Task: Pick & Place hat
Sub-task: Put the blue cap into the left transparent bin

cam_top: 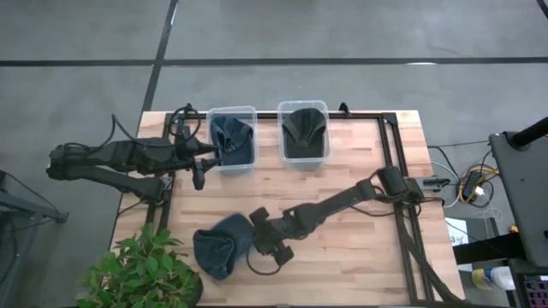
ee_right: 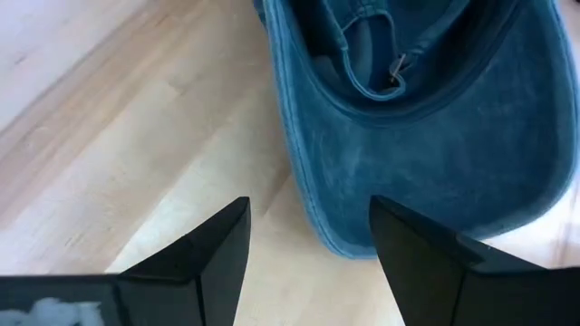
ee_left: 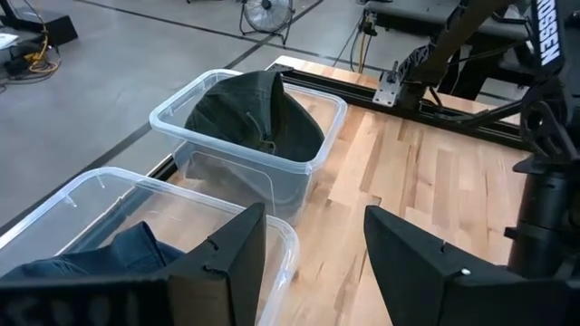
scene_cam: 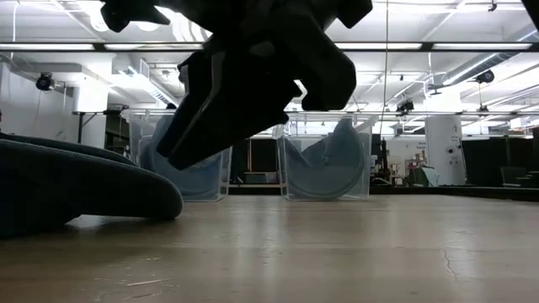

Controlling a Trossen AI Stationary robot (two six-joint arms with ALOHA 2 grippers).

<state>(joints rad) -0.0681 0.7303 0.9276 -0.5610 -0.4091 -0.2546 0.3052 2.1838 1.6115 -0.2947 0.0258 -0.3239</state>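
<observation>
A blue denim hat (cam_top: pixel 218 246) lies on the wooden table near its near-left corner; in the low view it is the dark mound (scene_cam: pixel 76 189) resting flat on the boards. My right gripper (cam_top: pixel 255 233) hovers just to its right, open. In the right wrist view (ee_right: pixel 308 208) the fingers stand either side of the hat's nearest edge (ee_right: pixel 335 240) without touching it, and the strap and buckle (ee_right: pixel 396 63) show. My left gripper (ee_left: pixel 315 213) is open and waits beside the left bin (cam_top: pixel 232 139).
Two clear plastic bins stand at the far edge. The left one holds a blue hat (ee_left: pixel 109 254), the right one (cam_top: pixel 304 130) a dark hat (ee_left: pixel 258 113). A potted plant (cam_top: pixel 141 269) fills the near-left corner beside the hat. A black rail (cam_top: pixel 390 162) runs along the table's right side.
</observation>
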